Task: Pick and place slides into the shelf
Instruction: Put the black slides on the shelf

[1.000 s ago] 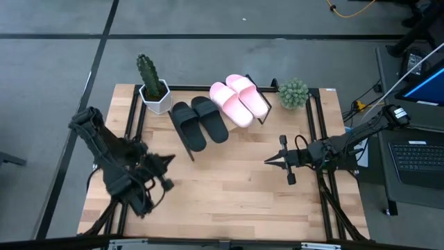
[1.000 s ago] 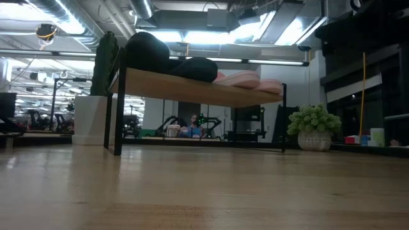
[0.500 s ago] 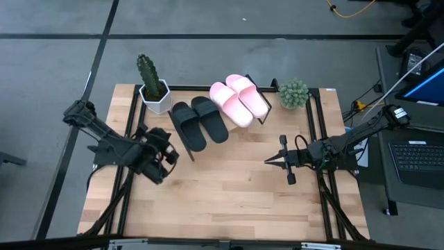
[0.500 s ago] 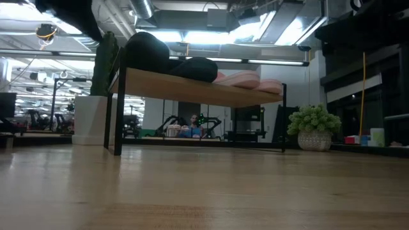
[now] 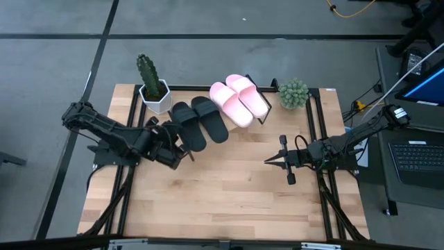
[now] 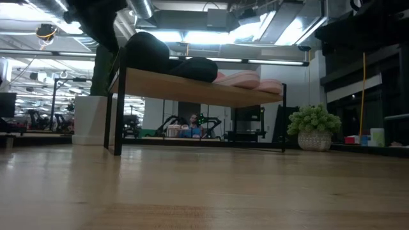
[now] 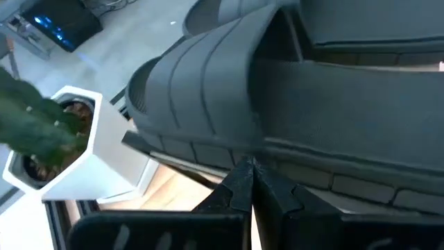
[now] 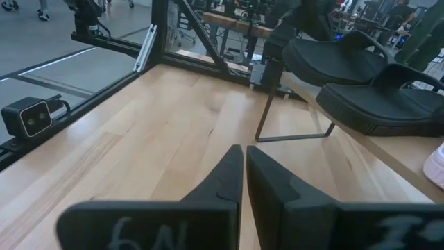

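Two black slides [image 5: 200, 123] and two pale pink slides [image 5: 239, 99] lie side by side on the slanted wooden shelf [image 6: 192, 89] at the table's far side. My left gripper [image 5: 186, 148] is shut, its tips right at the left side of the left black slide [image 7: 208, 90], pointing at the side of its sole. My right gripper [image 5: 267, 161] hangs shut over bare table right of centre, pointing toward the table's left, with nothing between its fingers [image 8: 229, 173]. My left gripper's shut fingertips [image 7: 251, 173] stand at the lower side edge of the left black slide's sole [image 7: 291, 156], coming slanting down from the table's near left. Whether they touch the sole I cannot tell.
A cactus in a white pot [image 5: 154, 87] stands just left of the shelf, close to my left arm. A round green plant [image 5: 293, 94] stands at the shelf's right. The near half of the wooden table [image 5: 229, 201] is bare. A laptop [image 5: 416, 156] sits off the table's right edge.
My left gripper has swung from the table's near left toward the far edge and the right, turning as it went, up to the left black slide's left side. The slides have stayed where they were.
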Controlling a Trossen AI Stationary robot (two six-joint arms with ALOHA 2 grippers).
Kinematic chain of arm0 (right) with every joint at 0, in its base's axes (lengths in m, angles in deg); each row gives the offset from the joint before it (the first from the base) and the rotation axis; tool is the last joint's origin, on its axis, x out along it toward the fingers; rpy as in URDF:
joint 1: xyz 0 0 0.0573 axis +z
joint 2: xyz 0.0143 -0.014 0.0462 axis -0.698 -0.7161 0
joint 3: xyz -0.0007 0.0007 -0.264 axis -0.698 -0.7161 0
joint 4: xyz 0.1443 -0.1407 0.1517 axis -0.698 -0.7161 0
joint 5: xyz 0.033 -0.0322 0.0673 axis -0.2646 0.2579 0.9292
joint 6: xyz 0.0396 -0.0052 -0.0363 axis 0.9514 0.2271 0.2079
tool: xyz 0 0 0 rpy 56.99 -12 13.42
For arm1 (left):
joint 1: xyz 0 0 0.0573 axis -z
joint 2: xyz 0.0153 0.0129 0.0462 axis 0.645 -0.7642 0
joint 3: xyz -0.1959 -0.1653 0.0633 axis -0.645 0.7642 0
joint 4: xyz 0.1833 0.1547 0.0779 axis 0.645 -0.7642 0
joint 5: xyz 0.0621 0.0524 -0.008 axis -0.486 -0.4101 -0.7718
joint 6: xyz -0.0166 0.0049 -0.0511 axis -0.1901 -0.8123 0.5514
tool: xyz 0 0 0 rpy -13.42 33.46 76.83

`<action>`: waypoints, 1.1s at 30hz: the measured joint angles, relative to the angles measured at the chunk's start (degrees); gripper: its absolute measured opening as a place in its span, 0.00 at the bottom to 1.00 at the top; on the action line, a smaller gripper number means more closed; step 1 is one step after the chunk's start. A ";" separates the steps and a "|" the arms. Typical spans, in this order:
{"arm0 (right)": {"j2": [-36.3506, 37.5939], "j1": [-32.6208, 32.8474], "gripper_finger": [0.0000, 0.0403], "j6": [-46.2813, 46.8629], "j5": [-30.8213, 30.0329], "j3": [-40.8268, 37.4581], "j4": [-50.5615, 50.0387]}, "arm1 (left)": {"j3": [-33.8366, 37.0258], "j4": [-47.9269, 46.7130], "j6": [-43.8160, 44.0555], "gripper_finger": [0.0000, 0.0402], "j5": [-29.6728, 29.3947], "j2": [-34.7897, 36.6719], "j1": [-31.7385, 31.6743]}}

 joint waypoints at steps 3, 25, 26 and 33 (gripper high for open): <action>0.00 0.00 0.06 0.03 0.00 0.00 0.01 | 0.00 3.47 -5.46 0.00 1.36 0.00 -2.52; -0.02 0.00 0.06 0.07 0.00 0.00 -0.23 | -0.46 6.77 -14.51 0.00 9.84 2.47 -8.20; -0.02 0.02 0.06 0.07 0.00 0.00 -0.23 | -0.46 6.92 -14.49 0.00 9.89 3.06 -8.06; -0.02 0.00 0.06 0.15 0.00 0.00 -0.25 | -0.46 7.50 -13.63 0.00 9.15 6.16 -7.51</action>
